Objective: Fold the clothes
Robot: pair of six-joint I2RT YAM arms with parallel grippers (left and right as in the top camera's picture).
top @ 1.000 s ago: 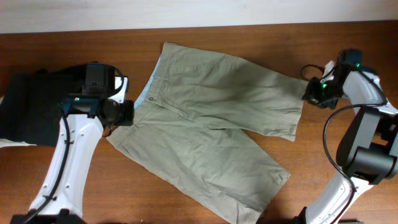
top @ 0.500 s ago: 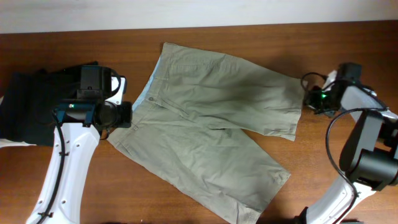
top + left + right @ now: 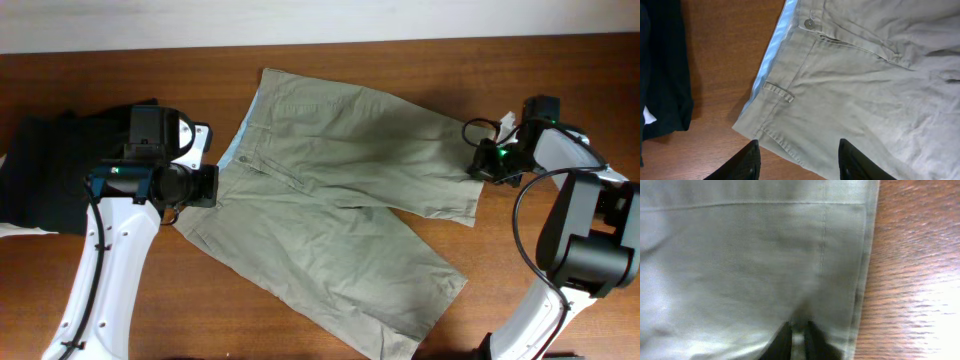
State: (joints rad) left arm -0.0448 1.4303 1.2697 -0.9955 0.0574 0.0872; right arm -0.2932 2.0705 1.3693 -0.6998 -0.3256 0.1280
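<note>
The khaki shorts (image 3: 340, 190) lie spread flat on the wooden table, waistband to the left with its pale blue lining showing, both legs pointing right. My left gripper (image 3: 205, 185) is open and empty just left of the waistband's lower corner. In the left wrist view its fingers (image 3: 799, 160) straddle the edge of the shorts (image 3: 865, 85) near a belt loop and the button. My right gripper (image 3: 482, 162) is at the hem of the far leg. In the right wrist view its fingers (image 3: 799, 340) are pinched together on the fabric (image 3: 750, 255) near the hem corner.
A pile of black folded garments (image 3: 50, 175) lies at the left, beside my left arm, and it also shows in the left wrist view (image 3: 660, 75). Bare wood (image 3: 560, 300) lies right of and in front of the shorts. The table's far edge runs along the top.
My right gripper has moved slightly left from just right of the shorts onto the hem of the far leg. My left gripper has stayed in place beside the waistband.
</note>
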